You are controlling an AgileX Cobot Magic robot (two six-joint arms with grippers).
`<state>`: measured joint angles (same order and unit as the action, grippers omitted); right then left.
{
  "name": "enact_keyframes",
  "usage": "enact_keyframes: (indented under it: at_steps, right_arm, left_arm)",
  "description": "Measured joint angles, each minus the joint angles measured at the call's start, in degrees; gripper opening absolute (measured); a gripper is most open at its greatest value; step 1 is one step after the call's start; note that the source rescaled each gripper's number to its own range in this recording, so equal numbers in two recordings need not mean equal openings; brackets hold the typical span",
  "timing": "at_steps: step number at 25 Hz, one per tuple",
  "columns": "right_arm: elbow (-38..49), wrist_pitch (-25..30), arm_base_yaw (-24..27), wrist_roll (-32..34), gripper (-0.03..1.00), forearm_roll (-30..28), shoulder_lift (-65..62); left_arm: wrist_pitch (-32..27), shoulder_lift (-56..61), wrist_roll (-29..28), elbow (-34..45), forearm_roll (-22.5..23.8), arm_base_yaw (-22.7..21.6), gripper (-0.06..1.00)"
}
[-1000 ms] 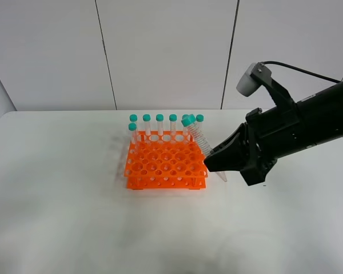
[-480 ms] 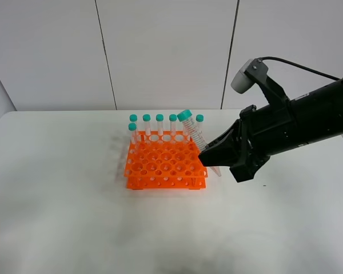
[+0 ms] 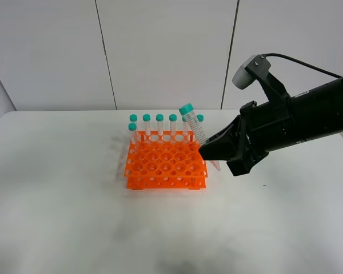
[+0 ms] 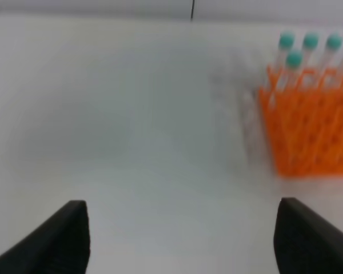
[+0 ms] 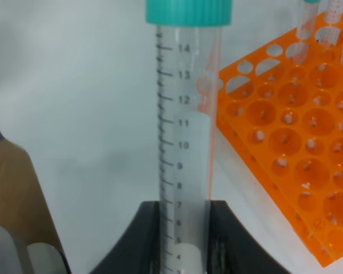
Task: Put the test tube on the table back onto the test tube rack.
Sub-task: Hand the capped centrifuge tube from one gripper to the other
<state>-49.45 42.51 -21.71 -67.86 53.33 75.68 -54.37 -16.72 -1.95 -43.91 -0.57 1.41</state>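
Observation:
My right gripper (image 3: pixel 208 152) is shut on the test tube (image 3: pixel 194 125), a clear tube with a teal cap, held tilted just right of the orange test tube rack (image 3: pixel 165 161). Its tip pokes out below the gripper above the white table (image 3: pixel 63 194). In the right wrist view the test tube (image 5: pixel 186 131) stands between the fingers (image 5: pixel 140 240), with the rack (image 5: pixel 291 137) beside it. Several teal-capped tubes (image 3: pixel 159 125) stand in the rack's back row. The left gripper (image 4: pixel 180 237) is open and empty, its fingertips (image 4: pixel 68 234) over bare table, the rack (image 4: pixel 308 131) ahead of it.
White wall panels rise behind the table's far edge (image 3: pixel 103 111). The right arm's black body (image 3: pixel 297 125) reaches in from the right.
My right gripper has lifted the test tube higher and shifted it slightly left toward the rack; the tube now stands more upright. The rack and its tubes have not moved.

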Motion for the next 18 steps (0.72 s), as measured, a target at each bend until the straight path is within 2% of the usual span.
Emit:
enact_keyframes:
  at_steps: [4, 7, 10, 13, 16, 18]
  right_arm:
    - [0.0, 0.0, 0.0, -0.1, 0.03, 0.1, 0.0]
    - [0.0, 0.0, 0.0, -0.1, 0.03, 0.2, 0.0]
    - [0.0, -0.8, 0.0, -0.1, 0.03, 0.3, 0.0]
    - [0.0, -1.6, 0.0, -0.1, 0.03, 0.3, 0.0]
    - [0.0, -1.3, 0.0, -0.1, 0.03, 0.5, 0.8]
    - [0.0, -0.9, 0.0, -0.1, 0.03, 1.1, 2.5]
  left_arm:
    - [7.8, -11.1, 0.0, -2.8, -3.0, 0.0, 0.96]
    - [14.3, -19.7, 2.6, -2.9, -10.1, 0.0, 0.96]
    - [19.2, -28.9, 11.0, -2.9, -21.0, 0.0, 0.96]
    - [21.4, -38.3, 23.4, -2.9, -34.7, 0.2, 0.96]
    - [21.7, -46.6, 37.4, -2.9, -50.6, 2.5, 0.96]
    - [21.9, -51.2, 44.9, -2.9, -59.3, 5.2, 0.96]
